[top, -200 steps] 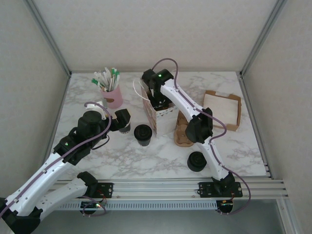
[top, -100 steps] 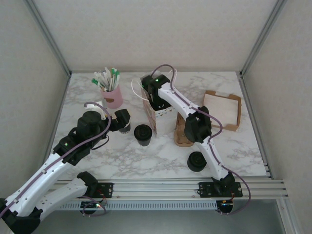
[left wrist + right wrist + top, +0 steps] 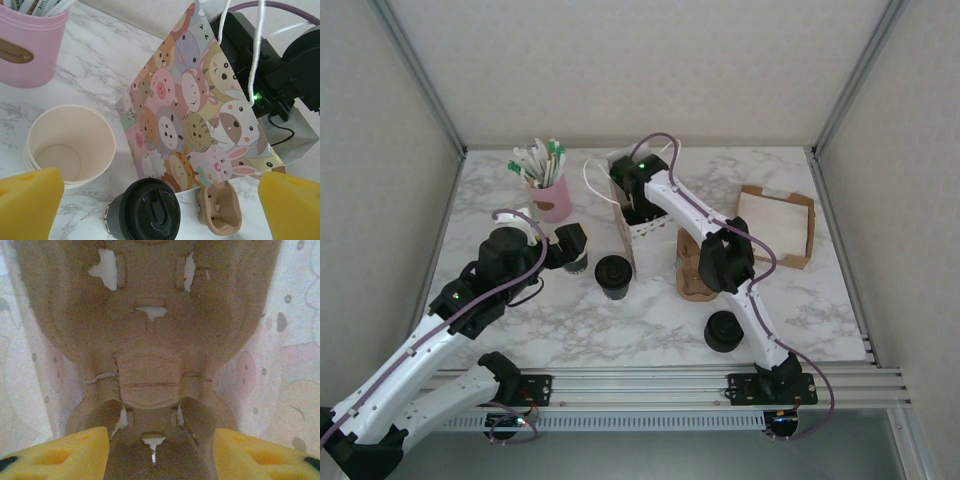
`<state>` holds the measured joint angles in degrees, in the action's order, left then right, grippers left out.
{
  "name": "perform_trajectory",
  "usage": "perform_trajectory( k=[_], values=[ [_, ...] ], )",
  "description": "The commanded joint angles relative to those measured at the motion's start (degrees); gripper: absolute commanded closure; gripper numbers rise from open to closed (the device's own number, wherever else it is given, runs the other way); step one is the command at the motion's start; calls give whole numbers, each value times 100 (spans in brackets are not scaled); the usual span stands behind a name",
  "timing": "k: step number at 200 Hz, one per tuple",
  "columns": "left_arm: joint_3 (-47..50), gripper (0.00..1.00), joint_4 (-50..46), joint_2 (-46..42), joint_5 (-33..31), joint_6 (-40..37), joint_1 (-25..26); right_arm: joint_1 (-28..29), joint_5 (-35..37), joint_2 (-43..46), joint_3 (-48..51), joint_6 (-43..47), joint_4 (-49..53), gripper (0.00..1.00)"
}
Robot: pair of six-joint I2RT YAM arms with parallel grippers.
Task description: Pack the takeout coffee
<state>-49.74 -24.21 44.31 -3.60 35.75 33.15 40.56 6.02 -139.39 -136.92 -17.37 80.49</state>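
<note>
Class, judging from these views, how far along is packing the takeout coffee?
Done: a pulp carrier lies inside the bag, the right gripper open over it. In hand: nothing gripped; the left gripper hangs open over the coffee. Left: the coffee stands on the table outside the bag, so it must yet go in.

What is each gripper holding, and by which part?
Left gripper: nothing, jaws wide open. Right gripper, inside the bag over the pulp carrier: hold cannot be told.

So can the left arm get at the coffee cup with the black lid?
Probably yes: its jaws stand wide open with the lidded cup just ahead, nothing between. The cartoon bag and the lidless cup stand close beside it, so it's snug.
</note>
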Motion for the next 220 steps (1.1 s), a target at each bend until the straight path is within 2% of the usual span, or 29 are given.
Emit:
perform_trajectory(
  k=[1,78,152,165,198,220],
  values=[
    [34,0,141,7,87,-50,-71,58,82,531,-301,-76,251,40],
    [61,0,138,3,87,2,-89,58,-63,1290,-668,-78,371,26],
    [-123,0,99,-19,195,3,-89,70,-569,2535,-553,-37,-7,9],
    [-154,0,100,-24,269,-6,-90,83,-653,2807,-402,-29,-141,2],
    [-237,0,109,-8,649,-74,-90,103,-684,3731,438,-47,-630,1],
    [-286,0,29,-67,821,-77,-89,97,-598,4594,1488,-95,-1052,1]
  ],
)
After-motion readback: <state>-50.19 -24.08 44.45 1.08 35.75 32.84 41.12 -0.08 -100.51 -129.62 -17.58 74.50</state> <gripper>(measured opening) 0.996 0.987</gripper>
